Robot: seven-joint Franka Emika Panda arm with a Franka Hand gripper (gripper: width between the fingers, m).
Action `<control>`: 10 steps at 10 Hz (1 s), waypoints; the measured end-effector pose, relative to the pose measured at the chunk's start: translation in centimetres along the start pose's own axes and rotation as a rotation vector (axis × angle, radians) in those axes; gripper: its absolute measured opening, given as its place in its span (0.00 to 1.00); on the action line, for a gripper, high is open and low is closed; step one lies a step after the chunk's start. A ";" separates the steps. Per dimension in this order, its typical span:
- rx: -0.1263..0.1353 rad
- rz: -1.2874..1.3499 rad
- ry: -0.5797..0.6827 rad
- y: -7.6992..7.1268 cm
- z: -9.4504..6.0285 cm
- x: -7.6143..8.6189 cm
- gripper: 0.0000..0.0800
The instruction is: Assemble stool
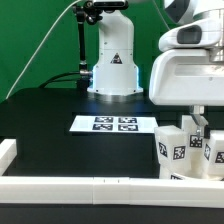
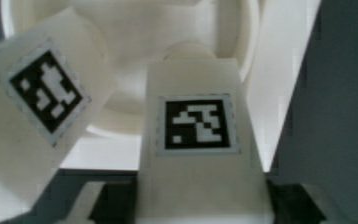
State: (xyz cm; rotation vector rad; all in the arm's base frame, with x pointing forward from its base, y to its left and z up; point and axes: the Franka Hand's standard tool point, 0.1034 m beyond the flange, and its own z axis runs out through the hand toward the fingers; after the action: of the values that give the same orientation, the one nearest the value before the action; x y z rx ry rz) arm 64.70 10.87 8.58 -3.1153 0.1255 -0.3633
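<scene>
Black table | claw grips tagged leg | seat beside

Stool legs cropped at exterior view's right edge (seat partly seen), fingers mostly hidden between them

Robotics lab: black table, marker board, green backdrop, white border rails.

Fingers down among tagged stool legs; marker board on table.
</scene>
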 end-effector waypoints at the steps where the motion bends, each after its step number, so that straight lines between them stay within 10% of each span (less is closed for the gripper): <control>1: 0.001 0.061 -0.001 0.1 0.0 0.0 0.43; 10: 0.046 0.971 -0.004 0.8 0.0 -1.1 0.43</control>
State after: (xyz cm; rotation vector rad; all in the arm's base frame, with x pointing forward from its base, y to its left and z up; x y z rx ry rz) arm 63.55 10.19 8.36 -2.5742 1.4853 -0.3014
